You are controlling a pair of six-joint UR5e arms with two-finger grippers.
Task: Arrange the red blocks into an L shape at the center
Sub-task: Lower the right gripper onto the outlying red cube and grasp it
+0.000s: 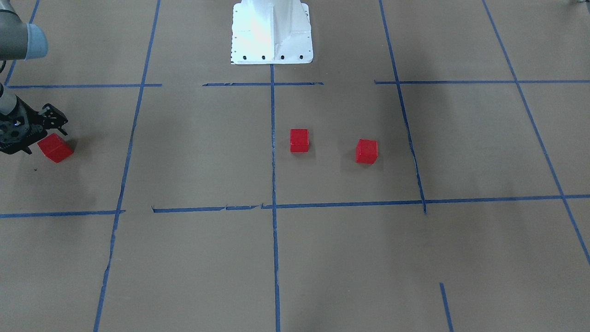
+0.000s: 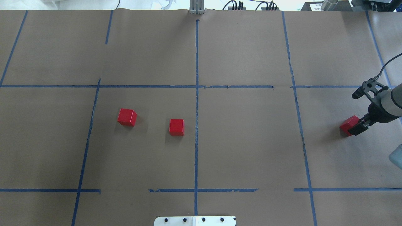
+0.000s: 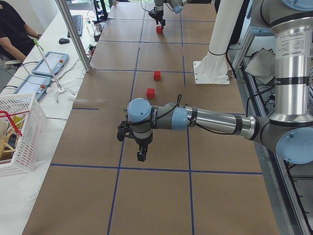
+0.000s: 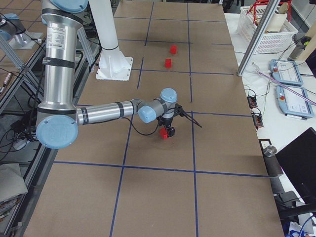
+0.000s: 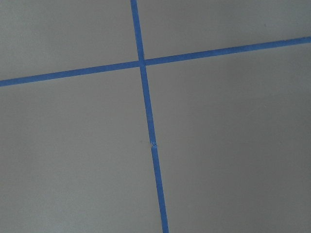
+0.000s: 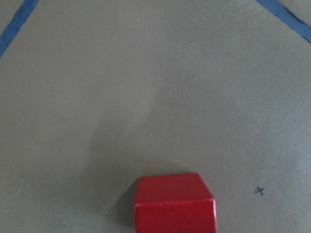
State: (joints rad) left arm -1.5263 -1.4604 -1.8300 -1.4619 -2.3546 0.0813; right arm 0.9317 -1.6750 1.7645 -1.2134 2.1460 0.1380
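Note:
Two red blocks lie left of the center's blue tape line (image 2: pixel 197 138): one close to it (image 2: pixel 176 127), one further left and turned (image 2: pixel 127 117). Both also show in the front view (image 1: pixel 299 140) (image 1: pixel 366 151). The third red block (image 2: pixel 348 125) (image 1: pixel 55 147) is in the far right cell. My right gripper (image 2: pixel 355 128) (image 1: pixel 36 146) is low at this block and open. The block fills the bottom middle of the right wrist view (image 6: pixel 174 204). My left gripper (image 3: pixel 141 155) hovers over bare paper at the table's left end; I cannot tell whether it is open or shut.
The white robot base plate (image 1: pixel 272 32) stands at the robot's edge of the middle cell. Off the table's far side are a white basket (image 3: pixel 19 132), tablets (image 3: pixel 49 63), a metal post (image 3: pixel 73 34) and a seated person (image 3: pixel 14 29).

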